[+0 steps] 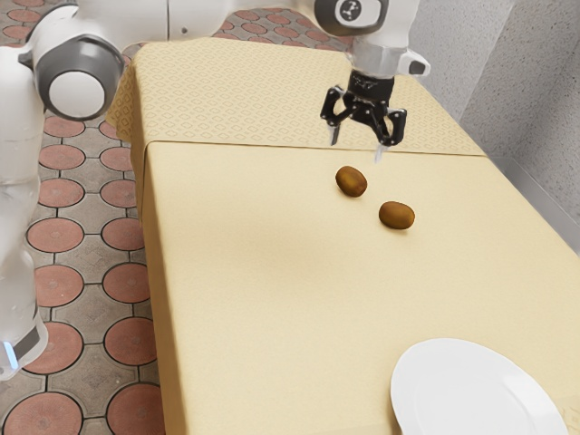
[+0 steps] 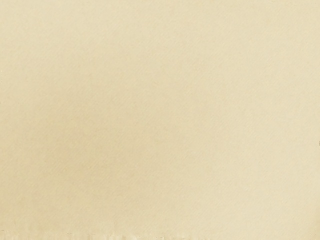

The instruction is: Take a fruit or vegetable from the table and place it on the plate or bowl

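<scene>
Kiwi (image 1: pixel 352 181) sits near the open gripper (image 1: pixel 356 149) in exterior view; wrist view meets tablecloth (image 2: pixel 160 120)

Exterior view is bright with soft, diffuse light: the tabletop (image 1: pixel 272 317) is evenly lit apart from one faint broad darker patch beyond the plate (image 1: pixel 471 390), which renders near-pure white with a pale sheen streak. The brown fruit nearer the plate (image 1: pixel 396 215) and the brown fruit farther from it (image 1: pixel 352 180) cast thin, soft-edged contact shadows. Wrist view: flat cream tabletop with a mild shading gradient.
</scene>
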Controlling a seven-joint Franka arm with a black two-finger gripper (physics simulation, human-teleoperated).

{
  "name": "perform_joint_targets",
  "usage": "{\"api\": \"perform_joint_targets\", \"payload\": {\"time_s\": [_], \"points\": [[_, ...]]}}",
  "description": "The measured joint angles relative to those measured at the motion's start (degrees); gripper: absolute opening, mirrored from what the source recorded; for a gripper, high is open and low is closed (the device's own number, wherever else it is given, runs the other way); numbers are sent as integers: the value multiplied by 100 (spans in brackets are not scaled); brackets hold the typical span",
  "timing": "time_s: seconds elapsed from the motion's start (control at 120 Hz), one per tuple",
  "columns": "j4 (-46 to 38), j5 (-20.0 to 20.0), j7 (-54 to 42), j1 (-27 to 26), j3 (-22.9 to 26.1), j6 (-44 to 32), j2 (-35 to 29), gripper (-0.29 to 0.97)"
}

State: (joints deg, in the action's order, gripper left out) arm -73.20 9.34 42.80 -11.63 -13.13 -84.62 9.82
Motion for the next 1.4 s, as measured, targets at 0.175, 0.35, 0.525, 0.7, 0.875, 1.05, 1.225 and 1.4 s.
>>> {"api": "perform_joint_targets", "payload": {"time_s": [0.175, 0.35, 0.525, 0.7, 0.875, 1.05, 1.225, 1.4], "points": [[23, 201, 2275, -35, 48, 131, -68, 68], [29, 120, 3923, 205, 83, 141, -179, 68], [936, 134, 5049, 1418, 388, 15, 927, 68], [1506, 180, 5823, 2095, 874, -672, 1839, 68], [1525, 341, 6343, 2863, 1136, -1115, 2063, 68], [1533, 412, 6726, 3392, 1710, -1681, 2572, 68], [1521, 425, 6965, 3505, 1906, -2102, 2758, 68], [1417, 394, 6824, 3548, 2011, -2311, 2753, 68]]}}
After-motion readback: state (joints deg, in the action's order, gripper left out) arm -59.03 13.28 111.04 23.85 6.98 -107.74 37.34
